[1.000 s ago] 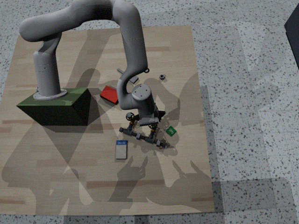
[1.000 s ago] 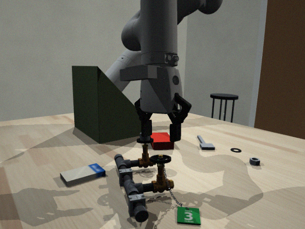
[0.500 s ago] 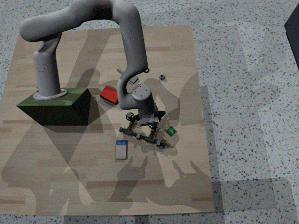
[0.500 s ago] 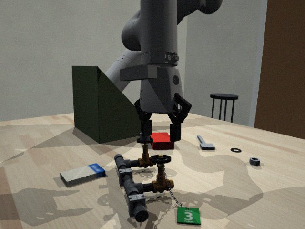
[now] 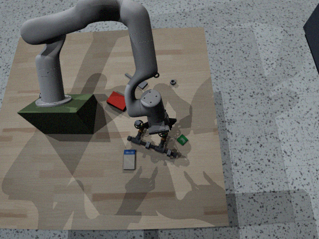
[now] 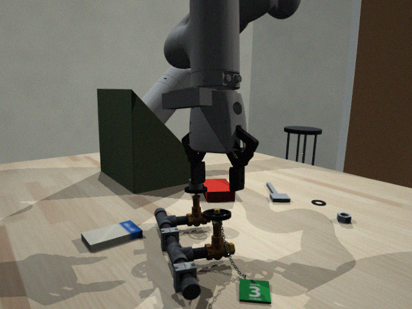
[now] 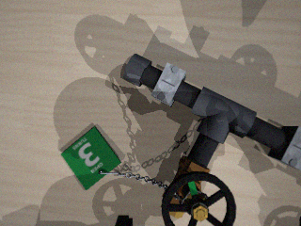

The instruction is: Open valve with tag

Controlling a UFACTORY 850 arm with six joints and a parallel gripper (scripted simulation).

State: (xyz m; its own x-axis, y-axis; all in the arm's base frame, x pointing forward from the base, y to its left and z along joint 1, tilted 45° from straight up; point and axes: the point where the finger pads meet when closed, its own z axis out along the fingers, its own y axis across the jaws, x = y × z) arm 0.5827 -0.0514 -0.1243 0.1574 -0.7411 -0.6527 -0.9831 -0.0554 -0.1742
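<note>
A dark pipe manifold lies on the wooden mat with two brass valves. The nearer valve's black handwheel carries a chain to a green tag marked 3. The tag, chain and this handwheel also show in the wrist view. The farther valve's handwheel stands behind it. My gripper is open and empty, hanging above the tagged handwheel with clear air between. In the top view the gripper hides only part of the tagged valve; the other handwheel and the tag show.
A red block lies behind the valves, and a grey-and-blue block to the left. A green base box stands at the back. A grey T-piece, a washer and a nut lie to the right.
</note>
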